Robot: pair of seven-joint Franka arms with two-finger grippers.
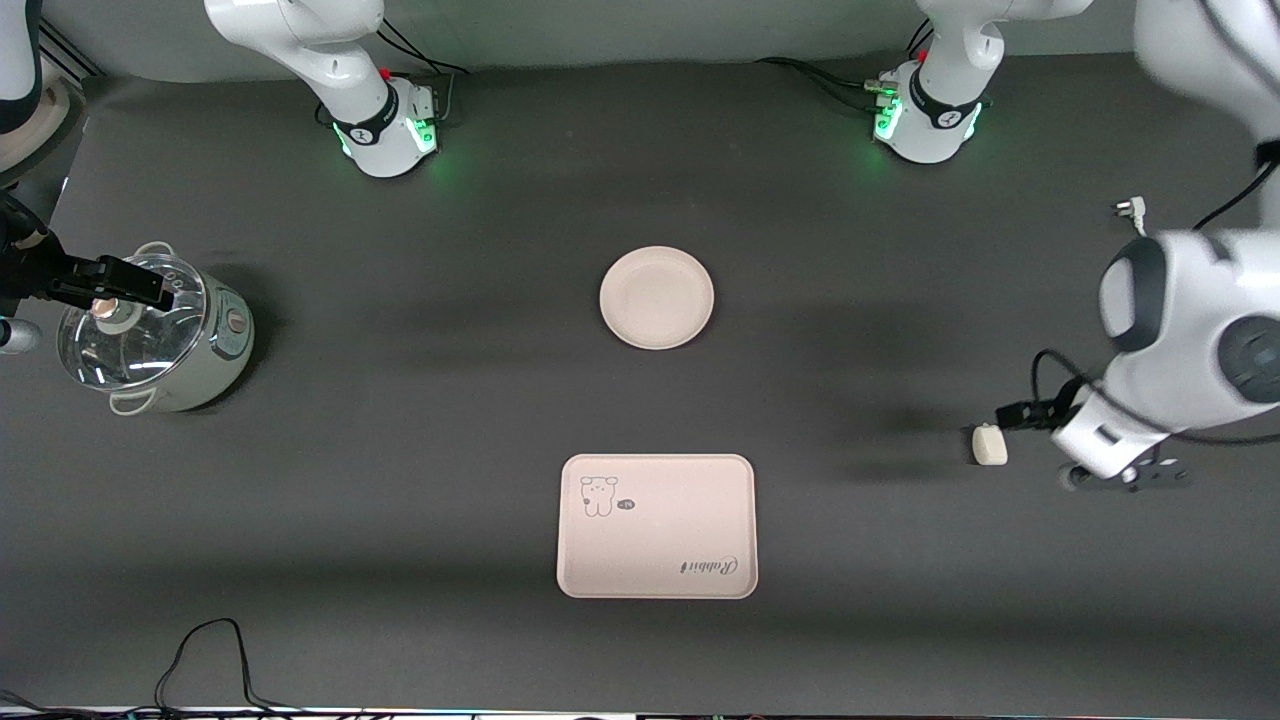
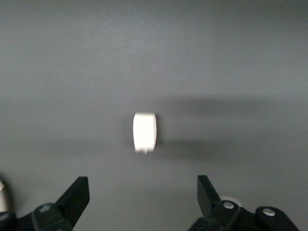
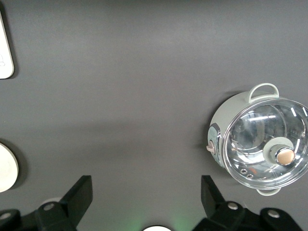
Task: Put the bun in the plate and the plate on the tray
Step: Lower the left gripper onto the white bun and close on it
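Two claws stand wide open and neither has hold of anything. The left claw (image 1: 1012,413) hangs well above the desk (image 1: 400,500) toward the left arm's end, just beside the bun (image 1: 989,444), its dark fingers spread with bare desk between them. In the left wrist view the bun (image 2: 144,132) lies on the desk ahead of the two fingertips (image 2: 77,195), apart from both. Taking the plate as the middle of a clock face seen from the front camera, the bun lies at about four o'clock, well apart from it.

The plate (image 1: 657,297) sits flat near the middle of the desk, with nothing on it. The tray (image 1: 657,526) lies at six o'clock from the plate, nearer to the front camera and apart from it, its drawing and script facing up, and it carries nothing.

The right claw (image 1: 130,285) waits over a small cooking pot (image 1: 150,340) with a glass lid, which stands toward the right arm's end of the desk, at roughly nine o'clock from the plate. In the right wrist view the pot (image 3: 257,139) shows past the spread fingers (image 3: 79,195), which grip nothing.
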